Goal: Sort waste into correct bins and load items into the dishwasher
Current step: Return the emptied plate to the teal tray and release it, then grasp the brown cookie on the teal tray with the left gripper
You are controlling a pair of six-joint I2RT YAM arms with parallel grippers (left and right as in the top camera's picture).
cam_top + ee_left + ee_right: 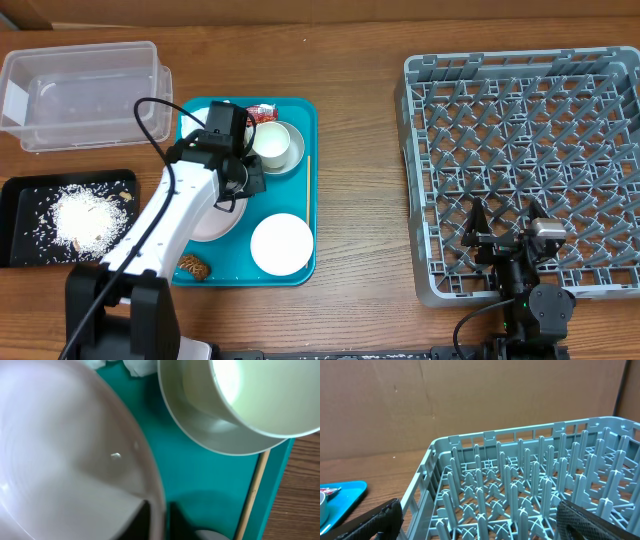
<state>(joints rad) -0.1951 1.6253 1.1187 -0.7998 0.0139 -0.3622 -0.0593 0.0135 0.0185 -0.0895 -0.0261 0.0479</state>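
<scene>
My left gripper (246, 176) is shut on the right rim of the large pale plate (212, 222) on the teal tray; in the left wrist view the rim (155, 500) runs between the two dark fingers (159, 522). The greyish bowl (276, 146) (220, 415) stands just beyond it. The thin wooden stick (307, 176) (254, 491) lies along the tray's right side. The small plate (281, 244) sits at the tray's front. The red wrapper (262, 111) and part of the white napkin (139, 366) are at the back. My right gripper (505, 236) (480, 520) is open and empty over the grey dish rack (530, 100) (470, 440).
The clear tub (80, 95) stands at the back left. The black tray (20, 245) in front of it holds white rice scraps (85, 215). A brown lump (193, 266) lies at the front left corner of the teal tray (300, 205).
</scene>
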